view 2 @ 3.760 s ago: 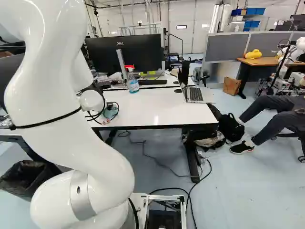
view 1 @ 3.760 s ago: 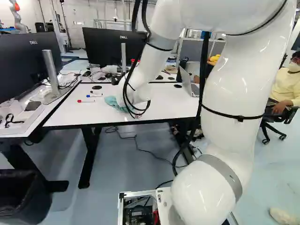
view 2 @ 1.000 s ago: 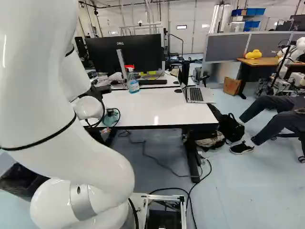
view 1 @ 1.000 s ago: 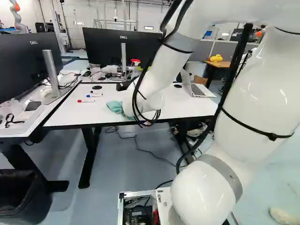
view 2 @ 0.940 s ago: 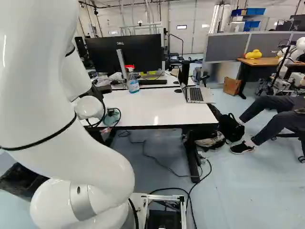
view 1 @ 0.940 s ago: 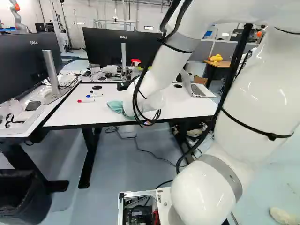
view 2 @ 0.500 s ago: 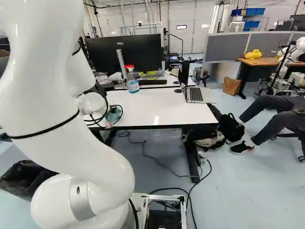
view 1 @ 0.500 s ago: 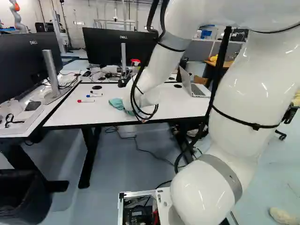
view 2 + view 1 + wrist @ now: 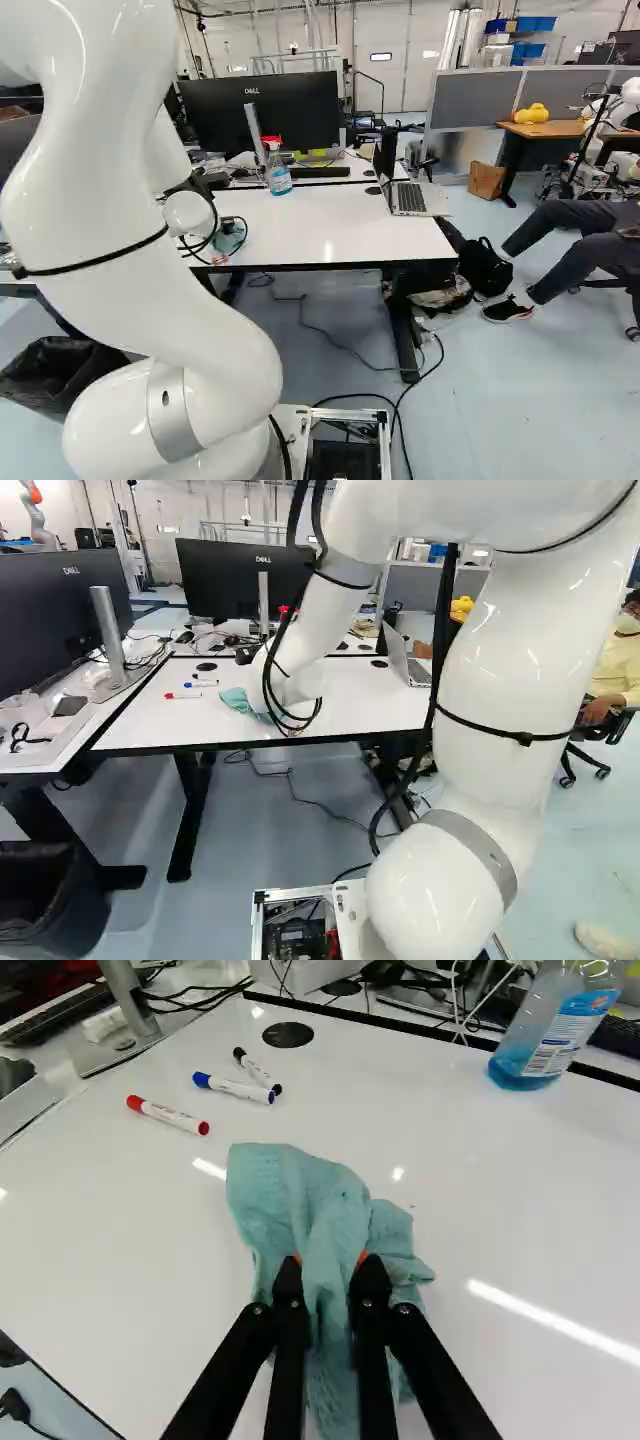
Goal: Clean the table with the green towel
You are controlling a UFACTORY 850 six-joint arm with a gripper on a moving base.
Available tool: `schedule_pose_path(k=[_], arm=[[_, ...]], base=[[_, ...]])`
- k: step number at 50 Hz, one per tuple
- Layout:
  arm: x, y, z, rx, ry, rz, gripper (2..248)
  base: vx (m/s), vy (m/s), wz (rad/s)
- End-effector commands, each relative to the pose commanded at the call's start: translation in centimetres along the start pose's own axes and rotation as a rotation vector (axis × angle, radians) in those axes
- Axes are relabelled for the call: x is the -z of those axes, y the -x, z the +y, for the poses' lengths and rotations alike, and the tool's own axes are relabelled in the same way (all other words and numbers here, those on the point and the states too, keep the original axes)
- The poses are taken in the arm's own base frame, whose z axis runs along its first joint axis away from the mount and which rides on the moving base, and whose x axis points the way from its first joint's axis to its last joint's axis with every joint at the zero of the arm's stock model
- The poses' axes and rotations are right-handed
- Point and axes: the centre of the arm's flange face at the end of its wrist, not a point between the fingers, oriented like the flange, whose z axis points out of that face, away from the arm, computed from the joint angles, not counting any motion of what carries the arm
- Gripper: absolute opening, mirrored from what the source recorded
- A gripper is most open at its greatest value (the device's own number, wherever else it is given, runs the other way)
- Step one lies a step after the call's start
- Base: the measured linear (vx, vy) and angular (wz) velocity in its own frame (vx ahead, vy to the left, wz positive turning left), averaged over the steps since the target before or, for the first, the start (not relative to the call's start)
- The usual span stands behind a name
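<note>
On table (image 9: pixel 140 725): towel (image 9: pixel 290 1190), markers (image 9: pixel 235 1089) to its left, laptop (image 9: pixel 411 198) right; spray bottle (image 9: pixel 279 178) farther back, before monitor (image 9: pixel 300 110).

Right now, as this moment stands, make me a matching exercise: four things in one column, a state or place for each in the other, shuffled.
Things
1. green towel
2. spray bottle
3. red-capped marker
4. laptop

States and places
A. open, with its keyboard showing
B. lying on the table, apart from a blue-capped marker
C. bunched, gripped by the claw
D. standing upright, with blue liquid inside

Right pairs: 1-C, 2-D, 3-B, 4-A
</note>
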Motion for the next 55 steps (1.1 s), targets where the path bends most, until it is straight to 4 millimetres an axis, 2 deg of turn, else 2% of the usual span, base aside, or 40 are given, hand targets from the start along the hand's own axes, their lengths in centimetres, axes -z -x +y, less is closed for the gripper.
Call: schedule_pose_path(k=[12,30,55], arm=[[0.6,0.4,-1.6,0.023,-0.029,-0.002,51],[3.2,2.4,-2.6,0.040,-0.050,-0.011,51],[5.9,4.6,-0.3,0.005,-0.006,-0.017,51]], base=[[0.000,0.000,0.000],[0.000,0.000,0.000],[0.000,0.000,0.000]])
